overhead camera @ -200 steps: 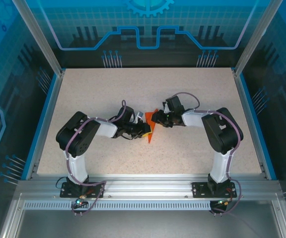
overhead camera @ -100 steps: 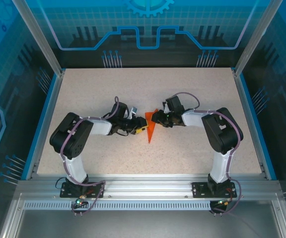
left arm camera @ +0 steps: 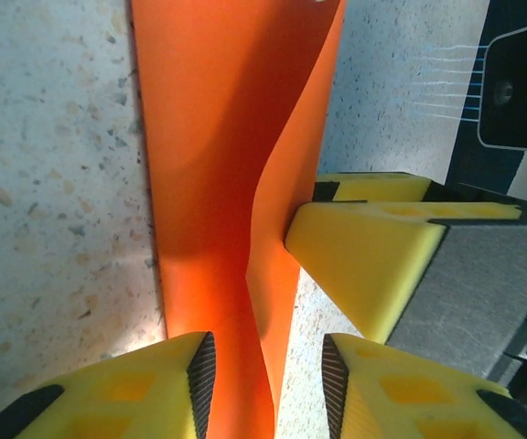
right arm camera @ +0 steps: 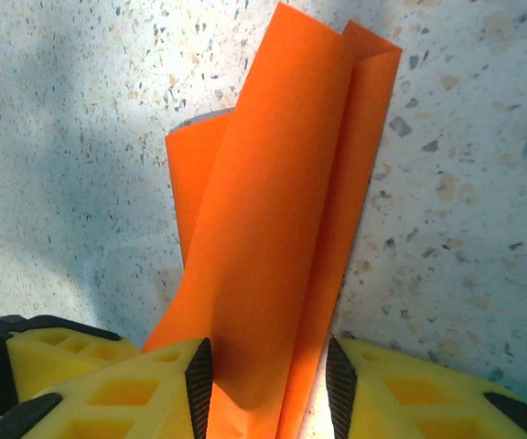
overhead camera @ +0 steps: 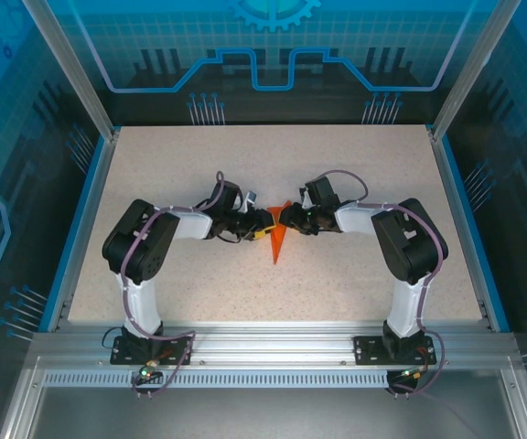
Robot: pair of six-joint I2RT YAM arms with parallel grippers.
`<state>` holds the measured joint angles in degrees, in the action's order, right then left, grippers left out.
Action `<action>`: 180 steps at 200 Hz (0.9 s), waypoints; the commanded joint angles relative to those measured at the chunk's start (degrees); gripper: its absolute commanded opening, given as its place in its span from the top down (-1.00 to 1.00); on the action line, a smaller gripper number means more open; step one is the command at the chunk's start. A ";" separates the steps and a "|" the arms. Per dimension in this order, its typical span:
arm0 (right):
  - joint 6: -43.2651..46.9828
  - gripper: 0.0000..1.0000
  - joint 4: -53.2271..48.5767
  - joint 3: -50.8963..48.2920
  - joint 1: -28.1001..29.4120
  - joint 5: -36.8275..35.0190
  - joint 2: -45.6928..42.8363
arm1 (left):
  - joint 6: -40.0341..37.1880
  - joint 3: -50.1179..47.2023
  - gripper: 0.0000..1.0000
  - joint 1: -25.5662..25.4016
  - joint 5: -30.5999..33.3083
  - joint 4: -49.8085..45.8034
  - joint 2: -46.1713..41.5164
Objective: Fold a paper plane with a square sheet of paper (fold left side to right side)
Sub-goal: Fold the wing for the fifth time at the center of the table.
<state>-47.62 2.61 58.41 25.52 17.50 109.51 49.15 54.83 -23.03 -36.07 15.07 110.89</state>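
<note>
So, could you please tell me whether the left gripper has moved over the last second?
Yes. The left gripper has shifted away from the near edge of the table, up along the paper plane towards its wide end.

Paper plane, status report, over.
Left gripper open, straddling paper plane. Right gripper open, straddling its other end. Plane folded narrow, one flap raised. Nothing in the way.

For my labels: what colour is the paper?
The paper is plain bright orange, clearest in right wrist view.
</note>
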 commanded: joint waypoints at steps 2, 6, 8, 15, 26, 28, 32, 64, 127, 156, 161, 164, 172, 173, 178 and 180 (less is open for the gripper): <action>-0.11 0.19 -3.23 -0.50 1.16 -0.14 3.41 | -1.41 2.16 0.29 0.40 -2.07 -1.45 2.02; -0.11 0.19 -3.14 -0.55 1.24 -0.16 3.42 | -1.42 2.22 0.31 0.45 -2.09 -1.51 2.32; 0.00 0.19 -3.14 -0.53 1.21 -0.13 3.43 | -1.42 2.32 0.31 0.46 -2.08 -1.46 2.38; 0.05 0.19 -3.14 -0.53 1.24 -0.11 3.49 | -1.40 2.55 0.34 0.37 -2.06 -1.36 2.69; -0.10 0.19 -3.14 -0.53 1.27 -0.09 3.52 | -1.42 2.93 0.41 0.43 -2.07 -1.37 3.21; -0.11 0.19 -3.14 -0.53 1.29 -0.03 3.52 | -1.46 3.01 0.42 0.44 -2.03 -1.41 3.26; -0.07 0.19 -3.14 -0.49 1.30 -0.01 3.59 | -1.55 3.09 0.45 0.45 -1.94 -1.37 3.48; 0.13 0.19 -3.31 -0.50 1.29 0.10 3.47 | -2.42 3.88 0.72 0.55 -0.89 -2.06 4.41; 0.78 0.18 -3.49 -0.63 1.28 0.14 2.83 | -5.19 4.23 0.97 1.21 1.18 -4.36 4.68; 1.23 0.18 -3.58 -0.50 1.32 0.19 2.54 | -5.09 4.23 0.97 1.32 0.88 -4.04 5.45; 1.29 0.18 -3.58 -0.51 1.31 0.26 2.44 | -5.03 4.32 0.96 1.36 0.71 -3.92 5.63; 1.27 0.17 -3.51 -0.54 1.29 0.30 2.42 | -5.03 4.32 0.97 1.32 0.68 -3.91 5.65; 1.39 0.17 -3.35 -0.49 1.31 0.39 2.37 | -5.03 4.32 0.97 1.33 0.57 -3.91 5.81; 1.39 0.17 -3.29 -0.45 1.30 0.41 2.37 | -5.03 4.32 0.97 1.32 0.53 -3.91 5.82; 1.52 0.17 -3.16 -0.42 1.29 0.60 2.27 | -5.02 4.32 0.96 1.32 0.44 -3.82 5.89; 1.57 0.17 -3.10 -0.43 1.27 0.61 2.21 | -5.02 4.37 0.96 1.32 0.40 -3.82 5.91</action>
<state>-47.35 2.50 58.52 25.52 17.58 109.58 45.95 57.74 -22.22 -35.62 12.27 115.18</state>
